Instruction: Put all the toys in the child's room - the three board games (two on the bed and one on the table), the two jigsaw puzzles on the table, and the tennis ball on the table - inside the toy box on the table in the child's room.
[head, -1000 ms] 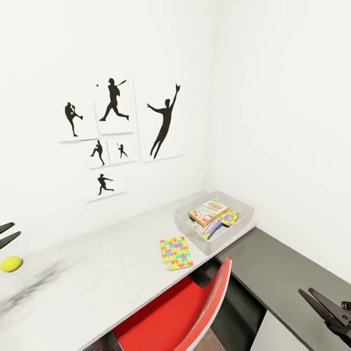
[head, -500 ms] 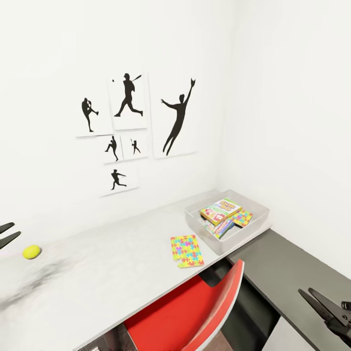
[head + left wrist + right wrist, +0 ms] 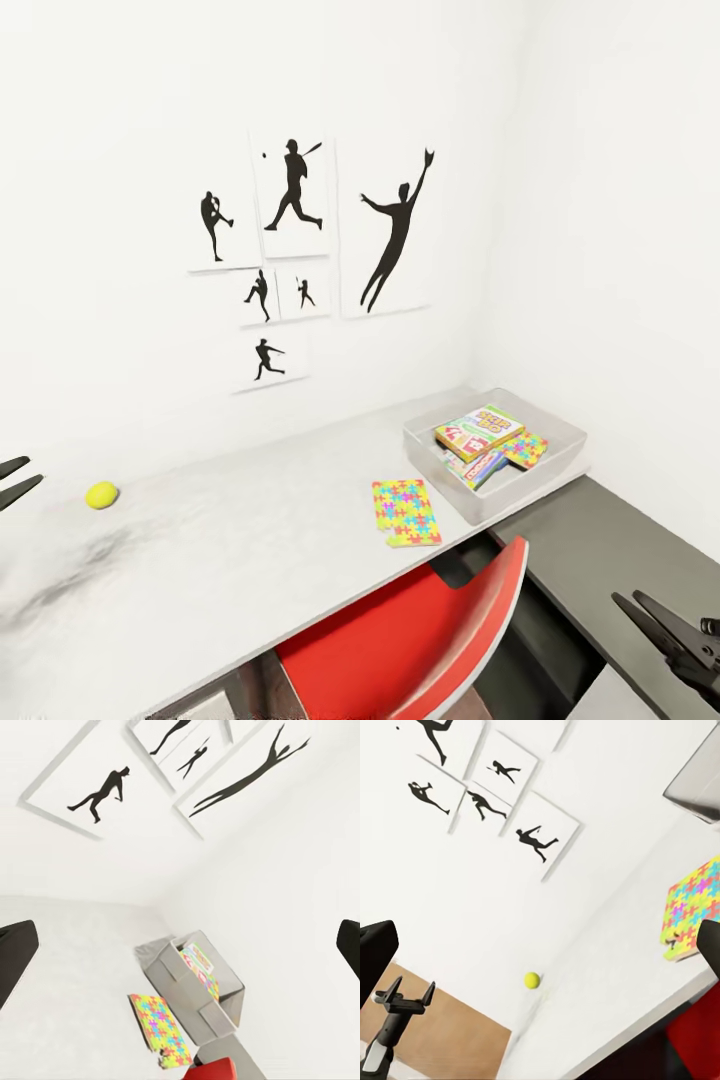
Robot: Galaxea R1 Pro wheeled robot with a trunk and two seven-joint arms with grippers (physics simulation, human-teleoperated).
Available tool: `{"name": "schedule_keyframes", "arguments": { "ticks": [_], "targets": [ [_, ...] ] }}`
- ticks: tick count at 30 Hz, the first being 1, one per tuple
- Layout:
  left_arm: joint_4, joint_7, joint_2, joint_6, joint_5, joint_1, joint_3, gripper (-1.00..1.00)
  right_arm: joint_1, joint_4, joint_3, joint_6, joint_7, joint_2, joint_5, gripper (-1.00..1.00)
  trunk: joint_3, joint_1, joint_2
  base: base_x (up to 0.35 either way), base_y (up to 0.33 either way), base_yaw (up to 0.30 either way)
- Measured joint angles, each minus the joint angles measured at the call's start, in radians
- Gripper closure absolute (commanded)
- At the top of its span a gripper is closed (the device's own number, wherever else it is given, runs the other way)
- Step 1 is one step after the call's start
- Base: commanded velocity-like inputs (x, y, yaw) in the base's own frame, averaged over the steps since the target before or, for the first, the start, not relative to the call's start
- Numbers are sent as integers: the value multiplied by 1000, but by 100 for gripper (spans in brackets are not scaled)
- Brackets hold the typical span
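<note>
1. White-walled room with black sports posters [image 3: 300, 240] above a long grey table [image 3: 230, 560]; red chair [image 3: 420, 640] tucked under its near edge.
2. Left gripper [image 3: 14, 481] at the table's far left, both fingers dark and clearly spread, nothing between them.
3. Ball [image 3: 101, 495] on the table well away from those open jaws, not touching them.
4. Right gripper [image 3: 668, 640] held low off the table's right end, jaws parted and empty, over a darker low cabinet [image 3: 620, 540].
5. Puzzle [image 3: 405, 512] flat near the table's front edge, well apart from both sets of jaws, between ball and box.
6. Box [image 3: 560, 455] at the table's right end beside the puzzle, holding several game boxes [image 3: 480, 432] and a second puzzle [image 3: 527, 450]; seen far ahead between the left jaws in the wrist view.
</note>
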Motion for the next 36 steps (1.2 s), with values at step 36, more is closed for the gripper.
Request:
{"name": "schedule_keyframes", "arguments": {
  "ticks": [36],
  "targets": [
    [0,0,0,0,0,0,0,-100,0,0,0,2,0,1,20,-100,-52,0,0,0,3,168]
  ]
}}
